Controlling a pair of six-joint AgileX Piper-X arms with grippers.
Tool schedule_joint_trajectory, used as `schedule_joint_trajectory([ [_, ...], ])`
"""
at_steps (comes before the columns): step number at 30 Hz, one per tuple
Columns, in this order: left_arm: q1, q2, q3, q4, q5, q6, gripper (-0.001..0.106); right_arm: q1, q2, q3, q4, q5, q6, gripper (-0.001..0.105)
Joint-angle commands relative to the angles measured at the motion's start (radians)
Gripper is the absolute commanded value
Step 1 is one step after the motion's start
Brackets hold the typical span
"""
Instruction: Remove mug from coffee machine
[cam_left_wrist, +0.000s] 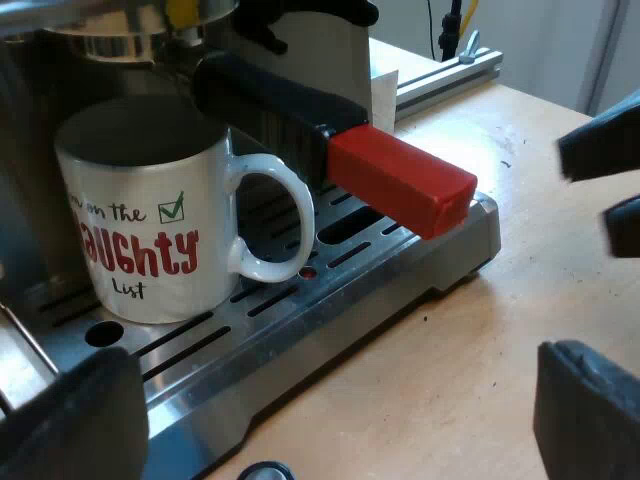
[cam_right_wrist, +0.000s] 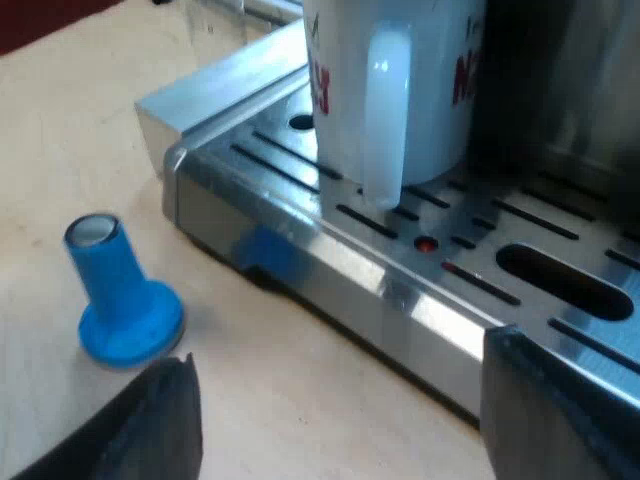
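drip tray carries the mug, its lettering partly turned from sight.

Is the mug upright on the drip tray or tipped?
Upright: the mug stands flat on the slotted drip tray, its rim level.

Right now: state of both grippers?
Left gripper: open, holding nothing, facing the mug.
Right gripper: open, holding nothing, near the blue tamper.
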Motion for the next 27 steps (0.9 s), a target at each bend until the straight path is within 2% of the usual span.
schedule_joint_trajectory([
  [1, -0.004, 0.001, -0.001, -0.015, 0.007, 0.004, 0.08, 0.004, 0.09, -0.003, -0.164, 0.005, 0.029, 0.062],
  [4, -0.004, 0.001, -0.001, -0.015, 0.007, 0.004, 0.08, 0.004, 0.205, -0.003, -0.309, 0.006, 0.049, 0.062],
  [9, -0.004, 0.001, -0.001, -0.015, 0.007, 0.004, 0.08, 0.004, 0.317, -0.041, -0.405, 0.006, 0.049, 0.062],
  [16, -0.004, 0.001, -0.001, -0.015, 0.007, 0.004, 0.08, 0.004, 0.448, -0.155, -0.405, 0.032, 0.049, 0.062],
  [22, -0.004, 0.001, -0.001, -0.015, 0.007, 0.004, 0.08, 0.004, 0.537, -0.206, -0.405, 0.074, 0.049, 0.062],
  [27, -0.004, 0.001, -0.001, -0.015, 0.019, 0.004, 0.08, 0.004, 0.615, -0.264, -0.405, 0.124, 0.111, 0.062],
])
